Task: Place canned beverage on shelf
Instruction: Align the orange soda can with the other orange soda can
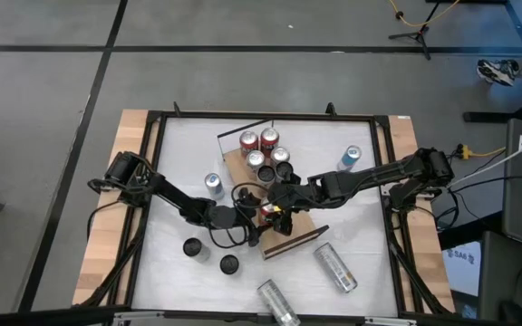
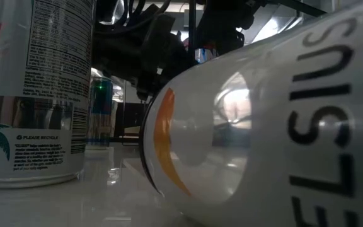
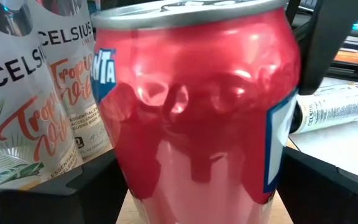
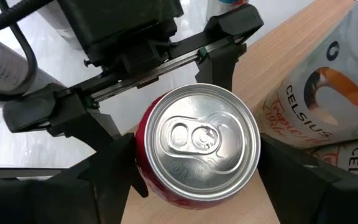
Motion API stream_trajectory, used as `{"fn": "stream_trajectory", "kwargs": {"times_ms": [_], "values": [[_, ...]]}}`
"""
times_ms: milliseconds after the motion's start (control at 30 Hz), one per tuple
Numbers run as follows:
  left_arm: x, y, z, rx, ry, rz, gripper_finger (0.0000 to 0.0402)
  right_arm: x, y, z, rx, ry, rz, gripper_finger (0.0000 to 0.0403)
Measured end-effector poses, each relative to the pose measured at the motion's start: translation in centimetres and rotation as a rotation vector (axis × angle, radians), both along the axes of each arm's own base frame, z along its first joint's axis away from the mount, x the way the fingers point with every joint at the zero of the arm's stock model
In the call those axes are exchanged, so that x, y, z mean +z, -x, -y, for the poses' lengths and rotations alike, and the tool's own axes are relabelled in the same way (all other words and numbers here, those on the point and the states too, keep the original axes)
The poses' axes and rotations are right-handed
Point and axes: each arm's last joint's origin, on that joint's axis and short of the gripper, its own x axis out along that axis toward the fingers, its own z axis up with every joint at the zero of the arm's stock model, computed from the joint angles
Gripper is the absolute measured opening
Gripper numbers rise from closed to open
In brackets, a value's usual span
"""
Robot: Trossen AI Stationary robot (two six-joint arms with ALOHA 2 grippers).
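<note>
A red can (image 4: 204, 146) stands upright over the near half of the light-brown shelf (image 1: 295, 237); I cannot tell whether its base rests on the board. My right gripper (image 4: 204, 186) reaches in from the table's right and is shut on this can (image 1: 268, 211). My left gripper (image 3: 197, 202) comes level from the table's left and is open. Its two fingers (image 4: 107, 127) stand on either side of the can (image 3: 191, 112); I cannot tell whether they touch it. My right gripper pinches the red can's side wall just below the top rim (image 4: 143, 171) between its two fingers (image 4: 114, 180), on opposite sides. It comes slanting down from the table's right. The can is upright, its top up, over the shelf board.
Several red and silver cans (image 1: 263, 149) stand at the shelf's far end, and white Celsius cans (image 4: 328, 112) stand right beside the red can. Loose cans stand on the white table (image 1: 214, 184) (image 1: 352, 158) (image 1: 191, 247); two lie near the front edge (image 1: 335, 268) (image 1: 277, 303).
</note>
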Motion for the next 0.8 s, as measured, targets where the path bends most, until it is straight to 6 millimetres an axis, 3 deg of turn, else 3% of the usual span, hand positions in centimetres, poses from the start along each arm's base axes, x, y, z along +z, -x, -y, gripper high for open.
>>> {"fn": "stream_trajectory", "kwargs": {"times_ms": [200, 500, 800], "values": [[0.00, 0.00, -0.02, 0.004, 0.000, 0.000, 0.0345, 0.00, 0.00, 0.00, 0.000, 0.000, 0.000, 0.0298], [-0.01, 0.00, -0.03, 0.007, 0.004, 0.001, 0.0287, -0.02, 0.03, -0.03, 0.007, -0.001, -0.004, 0.0298], [-0.01, 0.00, -0.03, 0.007, 0.003, 0.000, 0.0285, -0.02, 0.03, -0.04, 0.008, -0.004, -0.004, 0.0299]]}}
